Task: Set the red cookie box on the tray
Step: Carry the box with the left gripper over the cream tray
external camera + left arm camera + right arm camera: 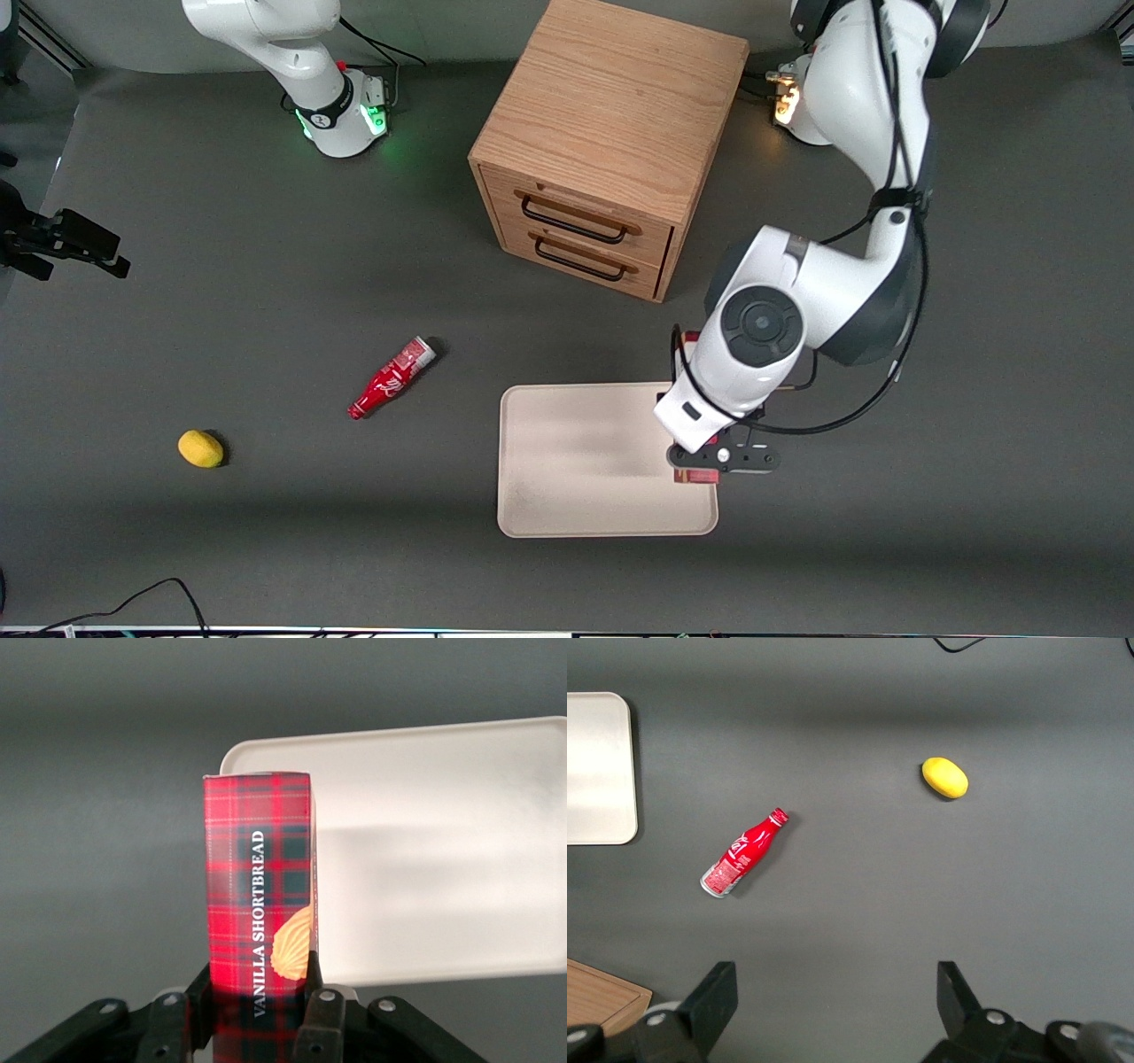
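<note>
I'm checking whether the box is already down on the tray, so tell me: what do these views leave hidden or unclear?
- Front view: the red cookie box is mostly covered by the arm's wrist above the tray.
- Left wrist view: the box's held end is cut off where the gripper clamps it.
- No view shows whether the box touches the tray.
- Right wrist view: only one end of the tray shows; the box is outside it.

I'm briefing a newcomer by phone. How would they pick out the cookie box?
Find the cream tray nearer the camera than the wooden drawer cabinet. Over its edge, the hand grips the red cookie box: red plaid, lettered VANILLA SHORTBREAD, unlike the red bottle.
</note>
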Controlling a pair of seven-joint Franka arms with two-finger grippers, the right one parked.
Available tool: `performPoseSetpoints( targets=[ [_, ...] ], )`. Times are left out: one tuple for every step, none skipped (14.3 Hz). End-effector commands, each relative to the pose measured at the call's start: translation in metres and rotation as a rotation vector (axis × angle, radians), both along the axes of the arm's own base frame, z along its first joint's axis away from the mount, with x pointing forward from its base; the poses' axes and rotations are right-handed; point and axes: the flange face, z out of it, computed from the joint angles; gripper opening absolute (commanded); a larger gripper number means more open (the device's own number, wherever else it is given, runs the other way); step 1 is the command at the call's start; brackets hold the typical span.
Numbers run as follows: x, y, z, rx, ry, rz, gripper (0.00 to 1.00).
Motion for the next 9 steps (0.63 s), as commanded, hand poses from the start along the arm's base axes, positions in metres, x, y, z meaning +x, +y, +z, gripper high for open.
performPoseSetpoints(
  targets=[
    [0.013,-0.006,-0.019,0.017,-0.058,0.012,0.09],
    [0.015,-0.007,-0.028,0.022,-0.068,0.007,0.09],
    [0.017,-0.008,-0.039,0.035,-0.078,0.0,0.09],
    [0.018,-0.008,-0.051,0.049,-0.082,-0.005,0.09],
    [0.02,-0.008,-0.063,0.06,-0.086,-0.003,0.09],
    [0.021,-0.008,-0.07,0.068,-0.094,-0.008,0.1],
    [0.021,-0.008,-0.075,0.076,-0.101,-0.013,0.11],
    [0.022,-0.008,-0.08,0.083,-0.107,-0.018,0.11],
    [0.023,-0.008,-0.086,0.086,-0.11,-0.021,0.11]
  ],
)
